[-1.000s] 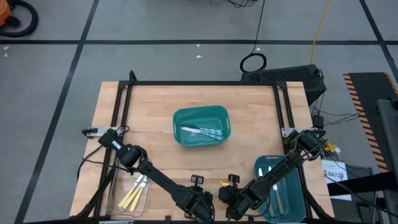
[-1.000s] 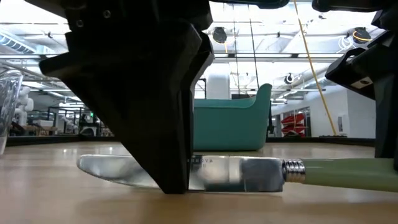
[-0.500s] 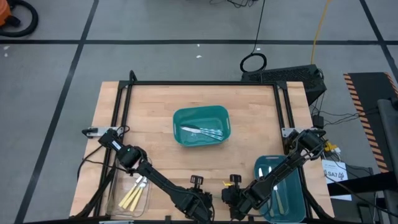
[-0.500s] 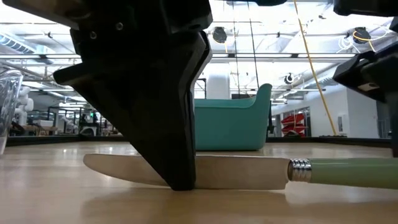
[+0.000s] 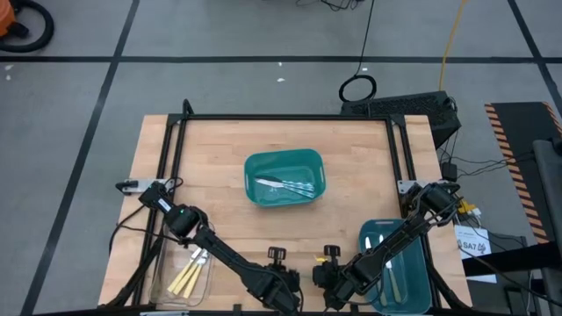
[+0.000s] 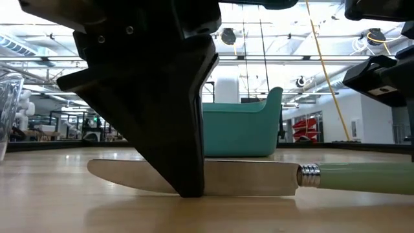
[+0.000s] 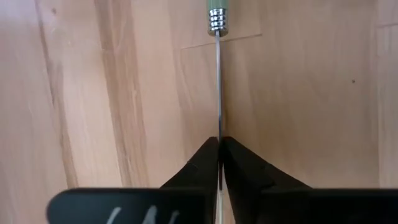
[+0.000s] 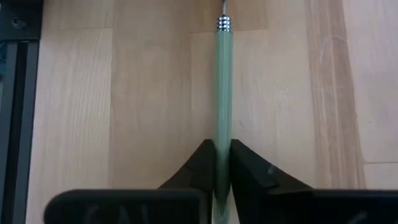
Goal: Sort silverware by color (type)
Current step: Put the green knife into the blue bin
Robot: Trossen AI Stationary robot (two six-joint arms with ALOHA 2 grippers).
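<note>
Both dark arms reach low toward the near edge of the desk [image 5: 219, 158], angled inward so their wrists nearly meet at the middle. The left hand [image 7: 219, 152] points down with its two fingers pinched together on the blade of a knife [image 6: 246, 178], fingertips at the desk surface. The right hand [image 8: 222, 155], just beside it, has its fingers clamped on the same knife's green handle.
</note>
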